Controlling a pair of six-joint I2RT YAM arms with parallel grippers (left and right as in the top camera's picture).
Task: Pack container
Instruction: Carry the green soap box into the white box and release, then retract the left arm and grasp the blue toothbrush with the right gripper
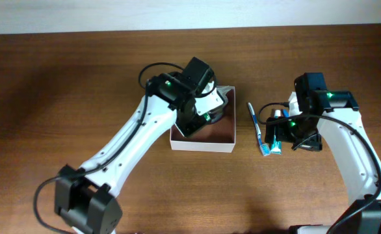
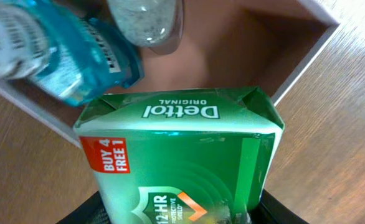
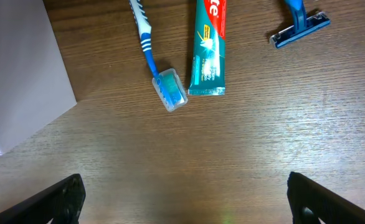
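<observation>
The container (image 1: pixel 203 145) is a shallow white cardboard box with a reddish-brown inside, at the table's middle. My left gripper (image 1: pixel 200 114) is shut on a green Dettol soap box (image 2: pixel 182 155) and holds it over the container's inside. A blue bottle (image 2: pixel 52 46) and a clear bottle (image 2: pixel 146 18) lie inside the container. My right gripper (image 3: pixel 182 199) is open and empty above the bare table, just short of the toothbrush (image 3: pixel 164 84) and the toothpaste tube (image 3: pixel 207 50). The toothbrush also shows in the overhead view (image 1: pixel 255 123).
A blue razor (image 3: pixel 298 22) lies right of the toothpaste tube. The container's white outer wall (image 3: pixel 20 68) is at the left of the right wrist view. The wooden table (image 1: pixel 60 84) runs wide to the left.
</observation>
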